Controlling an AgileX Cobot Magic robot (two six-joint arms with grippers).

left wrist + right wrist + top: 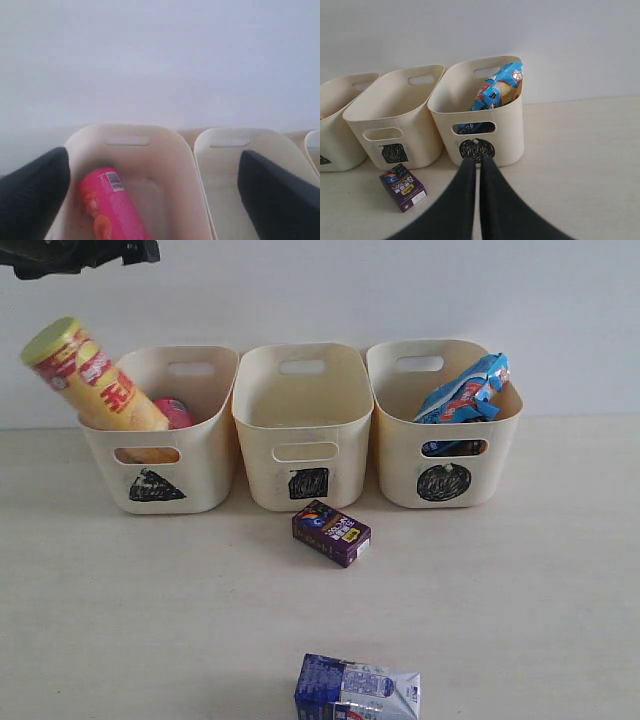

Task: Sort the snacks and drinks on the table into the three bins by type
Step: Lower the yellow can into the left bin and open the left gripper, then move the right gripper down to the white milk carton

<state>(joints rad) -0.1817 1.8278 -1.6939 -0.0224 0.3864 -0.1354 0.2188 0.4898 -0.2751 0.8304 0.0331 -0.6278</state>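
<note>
Three cream bins stand in a row at the back of the table [150,620]. In the triangle bin [208,470] the yellow Lay's tube [90,375] leans out to the left, and the pink tube [110,210] lies inside. My left gripper [155,200] hovers open above this bin, holding nothing. The circle bin [400,465] holds the blue foil bag [465,390]. No snack or drink shows in the square bin [300,420]. In front of it lies the purple drink box [331,533]. The blue-and-white carton [357,690] lies at the near edge. My right gripper [478,162] is shut and empty.
A plain pale wall rises right behind the bins. The left arm [80,255] shows as a dark shape at the top left of the exterior view. Bare table stretches to the left and right of the two drinks.
</note>
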